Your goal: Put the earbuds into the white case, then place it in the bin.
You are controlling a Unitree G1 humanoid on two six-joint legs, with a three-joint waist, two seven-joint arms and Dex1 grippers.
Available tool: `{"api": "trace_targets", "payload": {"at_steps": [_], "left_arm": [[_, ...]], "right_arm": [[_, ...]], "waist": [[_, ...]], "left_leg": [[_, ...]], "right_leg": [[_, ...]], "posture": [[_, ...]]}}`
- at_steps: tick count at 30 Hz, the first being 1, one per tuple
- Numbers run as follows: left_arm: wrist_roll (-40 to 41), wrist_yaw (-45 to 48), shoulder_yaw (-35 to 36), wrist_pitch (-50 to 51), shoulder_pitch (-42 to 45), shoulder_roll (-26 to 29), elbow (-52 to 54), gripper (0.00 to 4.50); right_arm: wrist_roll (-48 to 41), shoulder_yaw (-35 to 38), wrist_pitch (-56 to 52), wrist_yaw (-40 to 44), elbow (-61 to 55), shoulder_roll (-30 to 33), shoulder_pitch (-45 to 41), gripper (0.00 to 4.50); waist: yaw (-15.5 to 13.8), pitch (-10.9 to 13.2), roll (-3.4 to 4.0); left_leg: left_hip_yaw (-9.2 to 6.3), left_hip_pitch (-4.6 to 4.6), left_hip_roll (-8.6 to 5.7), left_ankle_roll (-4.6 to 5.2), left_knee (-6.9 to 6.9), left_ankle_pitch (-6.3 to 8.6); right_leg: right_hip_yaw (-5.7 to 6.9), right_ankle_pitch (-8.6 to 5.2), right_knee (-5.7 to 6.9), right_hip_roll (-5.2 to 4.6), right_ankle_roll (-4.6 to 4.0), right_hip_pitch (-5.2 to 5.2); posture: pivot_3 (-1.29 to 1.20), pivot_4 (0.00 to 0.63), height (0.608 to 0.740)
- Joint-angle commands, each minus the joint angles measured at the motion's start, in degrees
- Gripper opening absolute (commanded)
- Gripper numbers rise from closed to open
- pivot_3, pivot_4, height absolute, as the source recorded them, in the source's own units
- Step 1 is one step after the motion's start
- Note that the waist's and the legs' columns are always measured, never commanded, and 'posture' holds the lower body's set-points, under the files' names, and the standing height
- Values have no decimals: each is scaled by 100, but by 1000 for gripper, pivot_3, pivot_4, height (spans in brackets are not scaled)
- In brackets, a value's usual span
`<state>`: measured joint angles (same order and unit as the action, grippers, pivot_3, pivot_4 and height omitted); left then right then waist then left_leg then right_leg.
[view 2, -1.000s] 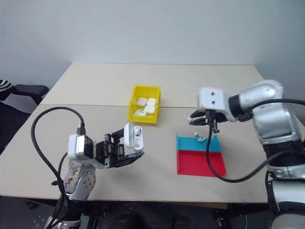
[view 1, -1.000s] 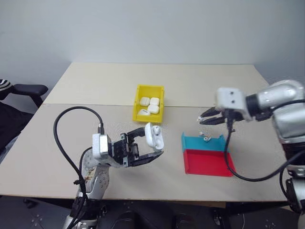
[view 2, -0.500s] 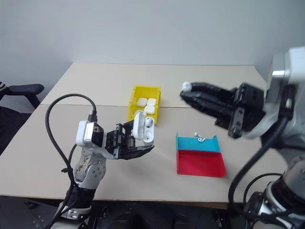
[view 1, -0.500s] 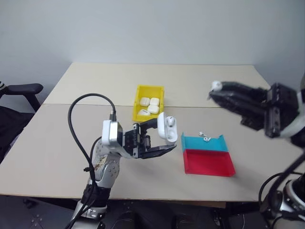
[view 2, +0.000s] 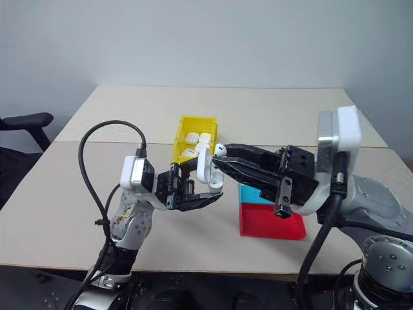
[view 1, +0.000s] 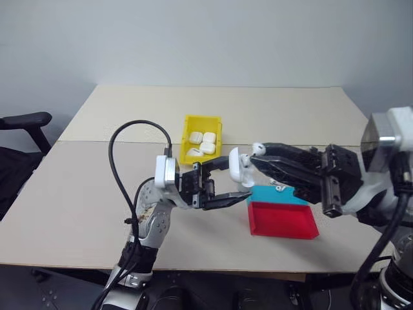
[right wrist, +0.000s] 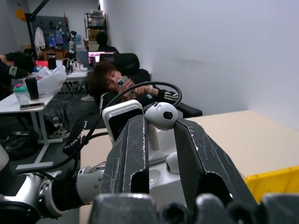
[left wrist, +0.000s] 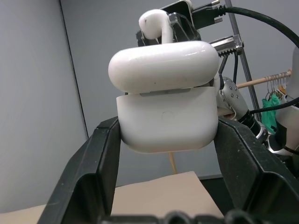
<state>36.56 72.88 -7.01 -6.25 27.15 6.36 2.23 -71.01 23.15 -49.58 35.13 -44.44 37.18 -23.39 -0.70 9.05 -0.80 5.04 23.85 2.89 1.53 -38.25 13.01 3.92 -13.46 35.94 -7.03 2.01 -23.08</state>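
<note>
earbud (right wrist: pixel 160 115) pinched over white case (left wrist: pixel 167 95), person (right wrist: pixel 110 79) behind

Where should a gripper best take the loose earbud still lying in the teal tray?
By its stem, from above: the earbud lies flat in the shallow teal tray, so a top-down pinch looks likeliest to clear the tray's low walls.

Both arms are silver-grey metal with white block-shaped wrist housings, each ending in a gripper, the left gripper (view 1: pixel 227 183) and the right gripper (view 1: pixel 258 155), of two long black fingers, with thick black cables looping from the wrists down along the forearms.
</note>
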Motion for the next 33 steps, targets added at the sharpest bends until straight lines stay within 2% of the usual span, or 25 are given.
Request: {"api": "trace_targets", "payload": {"at_steps": [1, 9, 25, 26, 27, 29, 33], "left_arm": [[8, 39, 41, -212, 61, -97, -23, 2740], [14, 31, 105, -255, 81, -123, -32, 2740], [-53, -9, 88, -332, 0, -196, -8, 2740], [-62, -5, 92, -351, 3, -199, -30, 2740], [-69, -10, 96, -359, 3, -197, -39, 2740], [-64, -20, 101, -353, -1, -176, -35, 2740], [-64, -27, 106, -370, 9, -158, -56, 2740]], "right_arm": [[-148, 21, 336, 164, -29, 204, 102, 761], [20, -223, 601, 343, 3, 490, 375, 761], [534, -624, 1125, 526, -4, 598, 552, 761], [595, -637, 1181, 564, -26, 608, 575, 1360], [641, -649, 1219, 570, -40, 612, 588, 1509], [717, -679, 1252, 544, -32, 627, 594, 2209], [791, -603, 1367, 693, 1, 688, 672, 2209]], "waist": [[-1, 0, 0], [0, 0, -1], [0, 1, -1], [-1, 1, -1], [-1, 1, -1], [-1, 1, -1], [-1, 1, -1]], "left_leg": [[0, 0, 0, 0, 0, 0], [-3, -1, 1, 0, 0, 0], [-3, -1, 1, 0, 0, 0], [-2, 0, 1, 0, 0, 0], [-2, -1, 1, 0, 0, 0], [-2, 0, 1, 0, 0, 0], [-3, -1, 1, 0, 0, 0]], "right_leg": [[0, 0, 0, 0, 0, 0], [1, 0, 1, 0, 0, -1], [1, 0, 0, 0, 0, 0], [1, 0, 0, 0, 0, 0], [1, 0, -1, 0, 0, 0], [1, 0, -1, 0, 0, 0], [1, 0, -1, 0, 0, 0]], "posture": [[0, 150, 740], [0, 150, 740], [0, 150, 740], [0, 150, 740], [0, 150, 740], [0, 150, 740], [0, 150, 740]]}}
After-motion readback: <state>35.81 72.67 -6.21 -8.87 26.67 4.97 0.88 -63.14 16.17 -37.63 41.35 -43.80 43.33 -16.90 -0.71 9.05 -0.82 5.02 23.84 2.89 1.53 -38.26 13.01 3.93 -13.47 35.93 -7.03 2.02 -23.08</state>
